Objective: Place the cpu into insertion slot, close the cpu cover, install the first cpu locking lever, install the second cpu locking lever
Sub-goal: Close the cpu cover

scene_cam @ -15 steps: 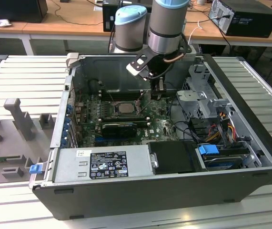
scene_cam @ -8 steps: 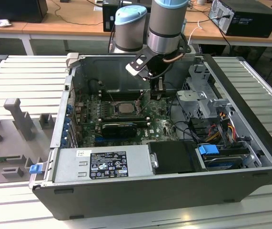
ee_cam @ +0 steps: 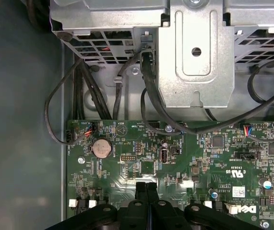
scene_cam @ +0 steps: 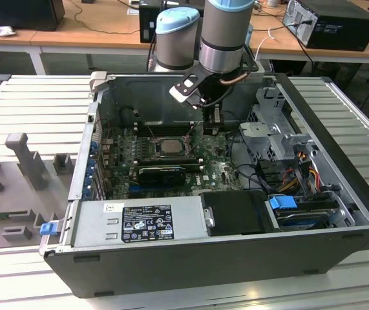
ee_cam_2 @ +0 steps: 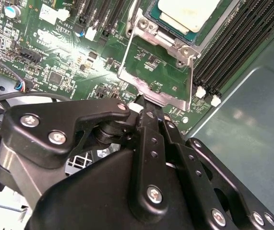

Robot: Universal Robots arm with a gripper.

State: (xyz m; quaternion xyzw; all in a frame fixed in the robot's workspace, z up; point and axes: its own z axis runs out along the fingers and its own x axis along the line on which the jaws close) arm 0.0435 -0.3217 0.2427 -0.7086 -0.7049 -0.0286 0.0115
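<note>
The cpu [ee_cam_2: 187,14] lies flat in the insertion slot [ee_cam_2: 208,32], its dull silver top facing up; in the exterior view the cpu [scene_cam: 169,146] sits mid-motherboard. The cpu cover [ee_cam_2: 172,101], a silver frame with a big window, stands tilted up off the slot, and green board shows through the window. My gripper [ee_cam_2: 145,103] is shut on nothing, near the cover's free edge. In the exterior view the gripper [scene_cam: 201,124] reaches down into the case just to the right of the socket. In the first wrist view the black fingers [ee_cam: 140,188] are pressed together.
Long black memory slots [ee_cam_2: 242,43] run beside the socket. A black card [scene_cam: 161,173] lies in front of it. The metal drive cage [ee_cam: 194,52] and loose cables [ee_cam: 148,96] are close by. The power supply [scene_cam: 139,223] and the case walls hem the space in.
</note>
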